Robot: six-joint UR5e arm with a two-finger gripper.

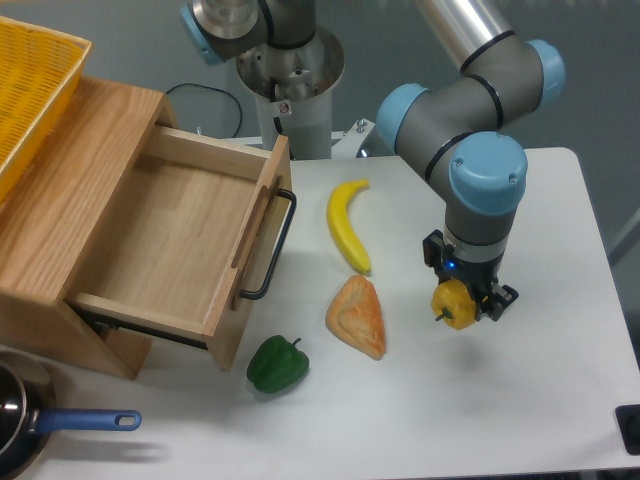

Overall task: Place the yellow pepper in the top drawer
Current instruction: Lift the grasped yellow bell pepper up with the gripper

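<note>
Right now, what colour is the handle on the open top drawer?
Black: the bar handle on the top drawer shows clearly in the fixed camera view.

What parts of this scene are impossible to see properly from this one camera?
- Gripper fingertips: hidden behind the yellow pepper, so the grip itself is unclear.
- Yellow basket: cut off by the left edge.
- Pan: mostly outside the bottom left corner.
- Top drawer: its underside is hidden by its own front.
</note>
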